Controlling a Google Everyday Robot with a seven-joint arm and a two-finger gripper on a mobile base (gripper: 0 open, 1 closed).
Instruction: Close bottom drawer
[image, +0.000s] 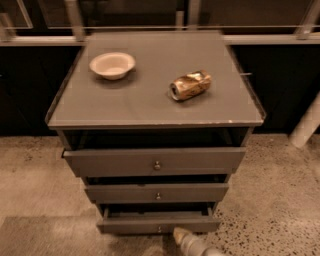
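The dark grey cabinet has three drawers, all standing a little way out. The bottom drawer (157, 223) has the slimmest front and a tiny knob (159, 229) at its centre. It is pulled out, with a dark gap above its front. My gripper (181, 235) comes in from the bottom edge of the view, its pale tip just in front of the bottom drawer's front, a little right of the knob. The middle drawer (156, 193) and the top drawer (155, 161) sit above it.
A white bowl (112, 65) and a crushed can (190, 85) lie on the cabinet's top (150, 107). A white post (306, 125) stands at the right. Speckled floor (270, 200) surrounds the cabinet; dark panels and a rail run behind it.
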